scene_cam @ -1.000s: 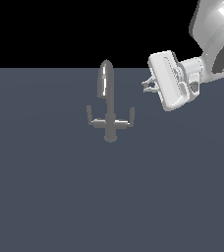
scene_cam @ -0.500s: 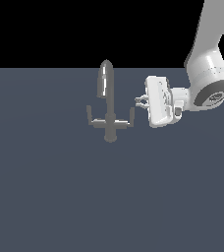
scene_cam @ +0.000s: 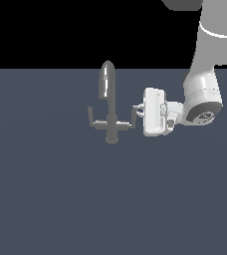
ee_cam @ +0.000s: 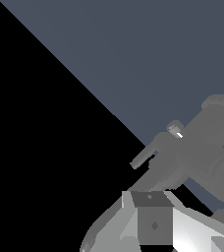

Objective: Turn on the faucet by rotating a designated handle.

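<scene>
While the faucet (scene_cam: 109, 107) is seen standing upright on the dark grey bench (scene_cam: 60, 199) in the exterior view, its arched spout is shown rising from a round base column, with two thin L-shaped levers branching off at the sides. The handle (scene_cam: 129, 121), the lever on the exterior view's right, is found held horizontal with an upturned tip. The pincer (scene_cam: 138, 112) is positioned at that upturned tip, reached in sideways from the exterior view's right on a white arm (scene_cam: 202, 94). Contact with the tip cannot be confirmed; the fingers are too small to be resolved. Whether the pincer is wide or narrow cannot be told from either view. In the wrist view, the faucet (ee_cam: 202, 157) body is seen close up, with one pale finger (ee_cam: 151, 224) in the foreground.
</scene>
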`<state>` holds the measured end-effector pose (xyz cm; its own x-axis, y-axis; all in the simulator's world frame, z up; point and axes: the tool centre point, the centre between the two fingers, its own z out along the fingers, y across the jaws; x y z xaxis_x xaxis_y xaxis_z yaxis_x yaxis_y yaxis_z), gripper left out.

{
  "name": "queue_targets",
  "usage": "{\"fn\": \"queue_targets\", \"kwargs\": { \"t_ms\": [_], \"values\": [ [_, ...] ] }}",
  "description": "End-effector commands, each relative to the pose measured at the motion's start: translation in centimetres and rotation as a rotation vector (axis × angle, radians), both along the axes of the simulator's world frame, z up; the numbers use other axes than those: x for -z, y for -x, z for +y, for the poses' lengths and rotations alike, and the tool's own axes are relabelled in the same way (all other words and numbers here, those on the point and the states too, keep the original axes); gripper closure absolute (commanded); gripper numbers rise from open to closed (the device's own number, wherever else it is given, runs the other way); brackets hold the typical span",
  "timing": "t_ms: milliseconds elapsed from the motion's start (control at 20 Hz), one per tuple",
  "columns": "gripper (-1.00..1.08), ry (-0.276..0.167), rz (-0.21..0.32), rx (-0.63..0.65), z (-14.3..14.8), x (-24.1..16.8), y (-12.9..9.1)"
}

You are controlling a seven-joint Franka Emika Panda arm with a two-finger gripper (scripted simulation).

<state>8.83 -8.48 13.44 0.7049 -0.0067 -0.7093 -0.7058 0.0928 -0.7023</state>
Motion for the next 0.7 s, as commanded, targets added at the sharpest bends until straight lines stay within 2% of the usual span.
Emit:
{"fn": "queue_targets", "kwargs": {
  "t_ms": [0, 350, 650],
  "values": [
    [1.08, -0.013, 0.004, 0.005, 0.2, 0.3, -0.2],
    [1.08, -0.016, 0.006, 0.006, 0.3, 0.4, -0.3],
    [1.08, -0.016, 0.006, 0.006, 0.4, 0.0, 0.9]
  ]
}}
